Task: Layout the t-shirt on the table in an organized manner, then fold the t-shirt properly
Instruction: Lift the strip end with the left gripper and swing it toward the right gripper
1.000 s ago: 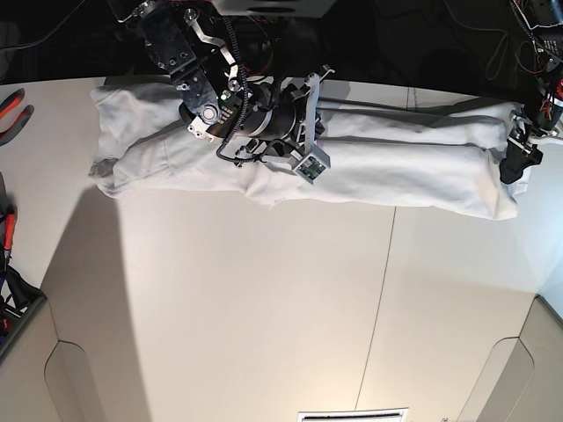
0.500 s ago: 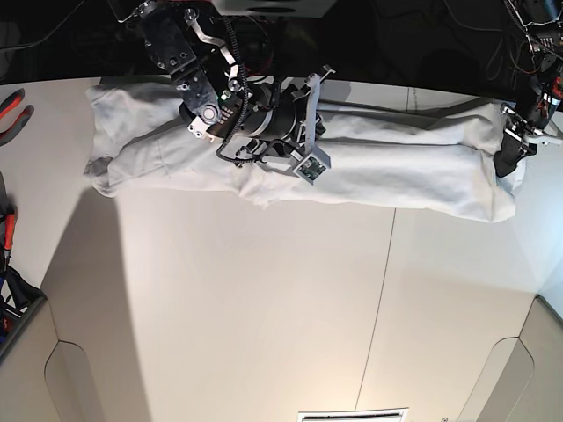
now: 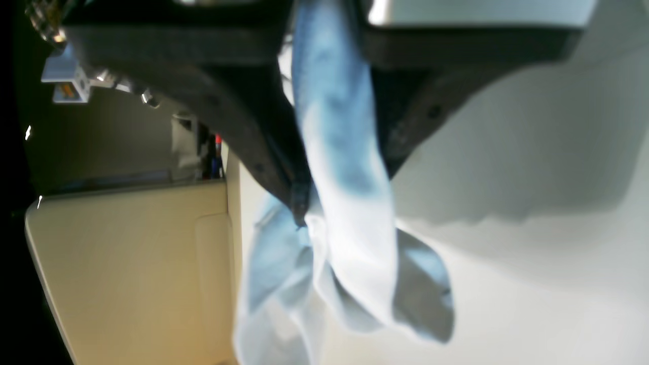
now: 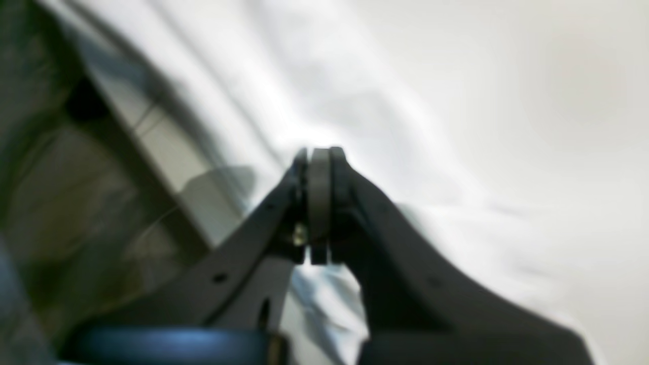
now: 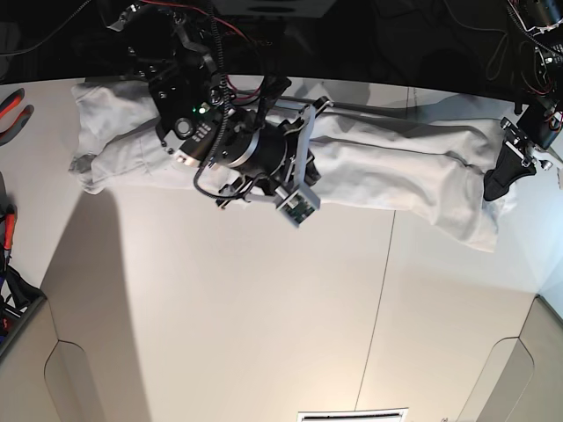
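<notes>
The white t-shirt (image 5: 396, 167) lies folded into a long band along the far edge of the table (image 5: 264, 308). At the band's right end, my left gripper (image 5: 500, 180) is shut on a bunch of the cloth. In the left wrist view the t-shirt (image 3: 355, 263) hangs down from between the fingers of the left gripper (image 3: 345, 182), lifted off the table. My right arm (image 5: 255, 149) sits over the band's left half and hides its own gripper in the base view. In the right wrist view the right gripper (image 4: 318, 162) is shut, tips above the t-shirt (image 4: 385, 101).
Red-handled pliers (image 5: 13, 110) and more tools (image 5: 7, 237) lie at the left table edge. A thin dark seam (image 5: 383, 290) crosses the tabletop. Rounded cut-outs (image 5: 88, 387) mark the near edge. Cables hang in the dark behind the far edge.
The left gripper went from open to shut on the shirt's right end and pulled it up and leftward. The right arm shifted left and nearer, and the whole band slid left.
</notes>
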Controlling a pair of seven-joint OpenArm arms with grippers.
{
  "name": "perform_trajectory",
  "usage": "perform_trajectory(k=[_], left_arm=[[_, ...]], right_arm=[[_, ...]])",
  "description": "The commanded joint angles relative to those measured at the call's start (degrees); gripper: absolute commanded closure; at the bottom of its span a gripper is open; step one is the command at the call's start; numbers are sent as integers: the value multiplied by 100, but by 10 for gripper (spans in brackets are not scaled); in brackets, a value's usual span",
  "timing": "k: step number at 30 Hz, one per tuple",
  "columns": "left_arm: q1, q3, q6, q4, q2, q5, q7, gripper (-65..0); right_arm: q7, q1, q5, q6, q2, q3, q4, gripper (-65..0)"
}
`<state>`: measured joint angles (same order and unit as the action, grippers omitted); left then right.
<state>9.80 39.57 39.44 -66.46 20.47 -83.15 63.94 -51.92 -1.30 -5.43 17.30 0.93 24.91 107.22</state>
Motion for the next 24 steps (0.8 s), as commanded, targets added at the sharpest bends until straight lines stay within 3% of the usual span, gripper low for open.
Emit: perform_trajectory(k=[1,5,13,19,24], left_arm=[[-33,26,56,-282,55,-185,109,0],[-20,24,56,-1012,-197,-185,588,0],[286,-122,56,-2052,-809,-185,546,0],[350,-844,56,-2177,-1128,-185,437,0],[319,-1517,56,-2177,-1390,-185,393,0]], right_arm=[[17,61,-33,-59,-46,-164,310,0],[-153,44,-37,-61,13,-918,894,0],[-205,-243,-177,-59,503,-2430,968,0],[-409,-321,-970,-4,686,-3362,968,0],[-431,-321,-1263,118,684,-3834,968,0]])
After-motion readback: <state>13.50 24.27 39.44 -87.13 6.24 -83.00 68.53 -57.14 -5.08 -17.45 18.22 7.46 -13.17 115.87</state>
